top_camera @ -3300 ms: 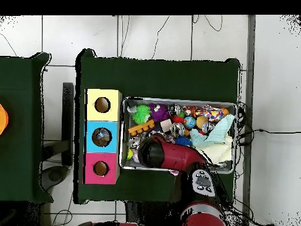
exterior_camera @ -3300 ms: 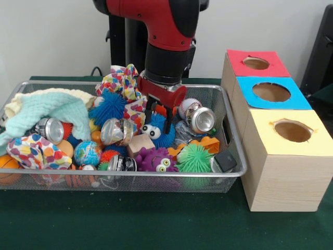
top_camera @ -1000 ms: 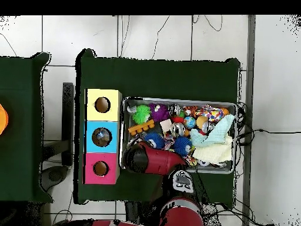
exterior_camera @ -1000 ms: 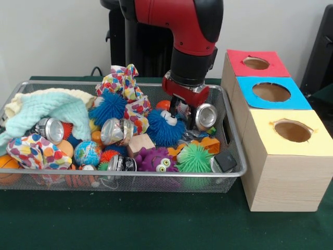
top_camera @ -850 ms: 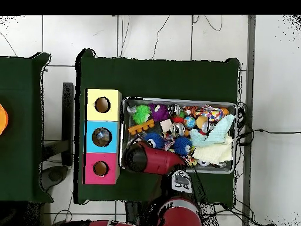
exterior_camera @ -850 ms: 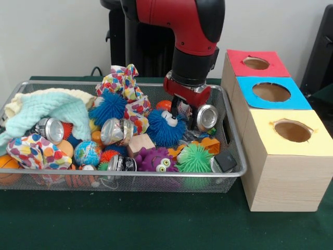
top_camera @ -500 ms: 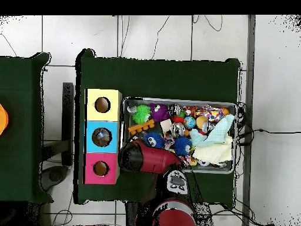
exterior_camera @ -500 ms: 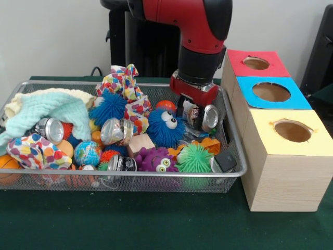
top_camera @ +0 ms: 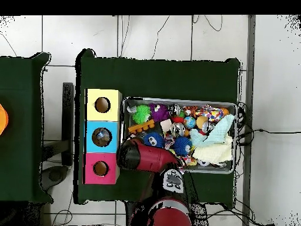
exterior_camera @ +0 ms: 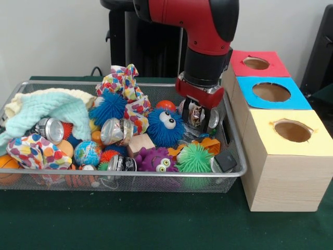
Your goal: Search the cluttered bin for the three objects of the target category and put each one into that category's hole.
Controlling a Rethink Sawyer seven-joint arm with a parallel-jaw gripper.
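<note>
Gripper (exterior_camera: 199, 115): fingers open around crushed silver metal can (exterior_camera: 196, 115).
Blue-topped wooden box hole (exterior_camera: 271, 91): upper right of can (judged nearest).

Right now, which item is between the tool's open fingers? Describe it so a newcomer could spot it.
Start at the wire mesh bin and go to its end nearest the coloured boxes. There, under the red arm, the tool's open fingers straddle a crushed metal can. It sits in the pile, beside the blue googly-eyed fuzzy ball.
</note>
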